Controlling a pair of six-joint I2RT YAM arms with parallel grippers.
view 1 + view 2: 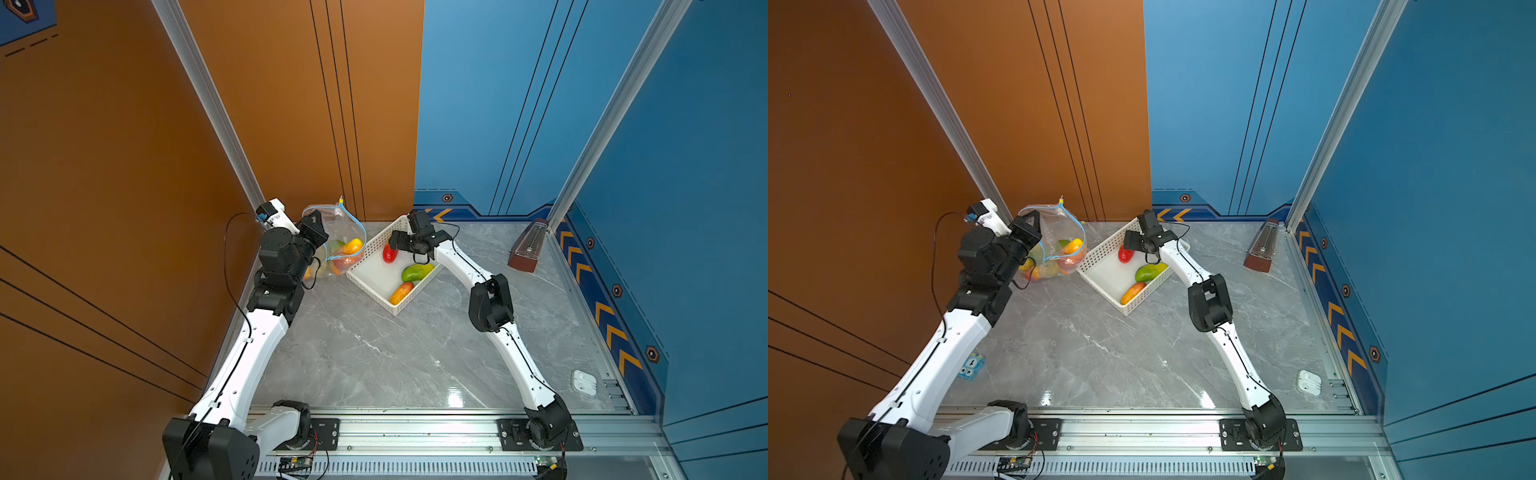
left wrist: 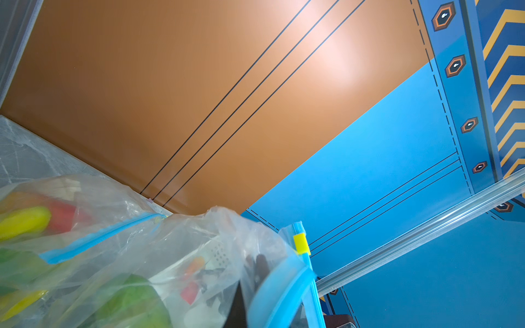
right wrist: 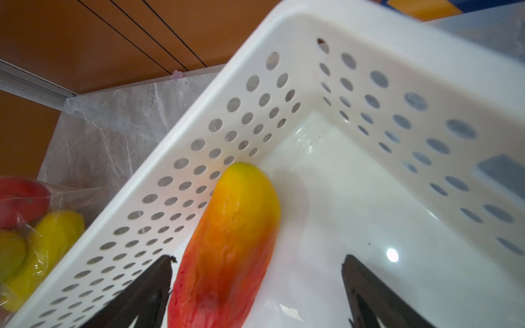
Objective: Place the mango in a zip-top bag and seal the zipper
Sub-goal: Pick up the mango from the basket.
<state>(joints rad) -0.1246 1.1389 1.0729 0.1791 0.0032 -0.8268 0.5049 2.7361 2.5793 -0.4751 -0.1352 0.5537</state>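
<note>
Your mango (image 3: 227, 241) sits low in the middle of the right wrist view. It's long, yellow at the tip and fades through orange to streaky red, with the tip against the holed wall of the white basket (image 3: 199, 159). Your right fingers (image 3: 147, 289) are spread wide on either side of it. Your left fingers (image 1: 313, 225) pinch the zip-top bag (image 1: 347, 226), left of centre in a top view, with fruit inside.
</note>
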